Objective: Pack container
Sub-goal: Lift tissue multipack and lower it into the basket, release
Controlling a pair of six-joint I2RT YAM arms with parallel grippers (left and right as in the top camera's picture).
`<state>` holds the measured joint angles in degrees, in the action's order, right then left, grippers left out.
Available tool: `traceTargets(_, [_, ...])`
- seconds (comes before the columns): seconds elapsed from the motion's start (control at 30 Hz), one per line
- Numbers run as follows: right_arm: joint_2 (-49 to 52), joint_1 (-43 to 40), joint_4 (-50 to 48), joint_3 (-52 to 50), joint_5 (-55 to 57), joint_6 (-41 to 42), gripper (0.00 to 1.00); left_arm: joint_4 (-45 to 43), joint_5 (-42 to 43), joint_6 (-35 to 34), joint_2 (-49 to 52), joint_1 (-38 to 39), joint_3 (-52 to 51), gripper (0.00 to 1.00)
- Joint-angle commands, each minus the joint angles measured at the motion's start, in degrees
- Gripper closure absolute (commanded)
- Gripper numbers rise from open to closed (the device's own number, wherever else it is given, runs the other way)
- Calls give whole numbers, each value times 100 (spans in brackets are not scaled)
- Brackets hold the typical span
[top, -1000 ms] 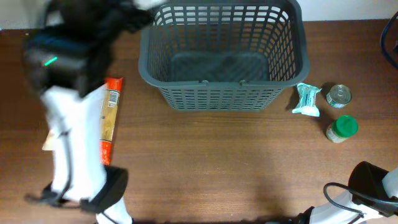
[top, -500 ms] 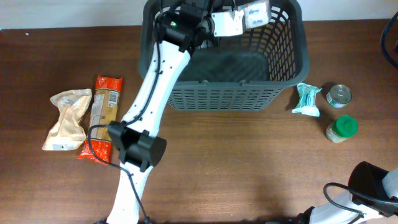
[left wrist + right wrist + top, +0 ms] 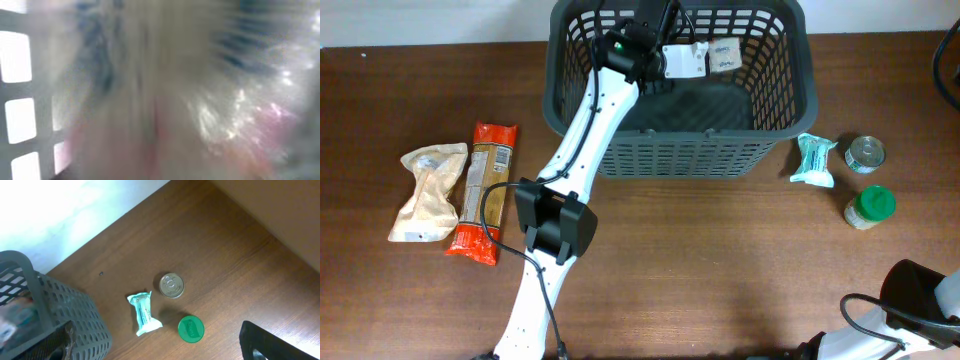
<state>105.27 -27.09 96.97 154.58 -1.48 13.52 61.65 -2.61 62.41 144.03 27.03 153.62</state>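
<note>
Currently, container (image 3: 680, 150): upright at the far middle of the table (image 3: 720, 270).
Left gripper (image 3: 708, 58): inside the container by its far wall, opening to release a white packet (image 3: 726, 55); wrist view only a pale blur.
Right gripper (image 3: 155, 347): fingers spread wide, nothing between.
Right of container: teal sachet (image 3: 814, 160) just beside it, then tin can (image 3: 865, 153) and green-lidded jar (image 3: 870, 205).
Left of container: beige bag (image 3: 428, 190) and orange-red pack (image 3: 485, 190), side by side.
</note>
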Motion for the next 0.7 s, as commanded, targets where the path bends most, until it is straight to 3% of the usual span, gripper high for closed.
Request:
traceTargets(0.0, [-61, -35, 33, -9, 68, 31, 1, 2, -17, -776, -413, 105, 17, 23])
traceTargets(0.03, [-61, -35, 33, -9, 70, 33, 1, -4, -20, -1040, -564, 105, 17, 8])
traceTargets(0.07, [-61, -35, 33, -9, 68, 33, 1, -7, -22, -1193, -682, 98, 17, 1])
traceTargets(0.33, [-61, -35, 33, -9, 68, 31, 1, 627, -234, -3012, -2159, -142, 44, 1])
traceTargets(0.57, [-61, -35, 33, -9, 68, 33, 1, 2612, 256, -3311, -3370, -966, 44, 1])
traceTargets(0.67, [-61, -35, 33, -9, 68, 33, 1, 3235, 131, -4061, -3399, -1530, 20, 1])
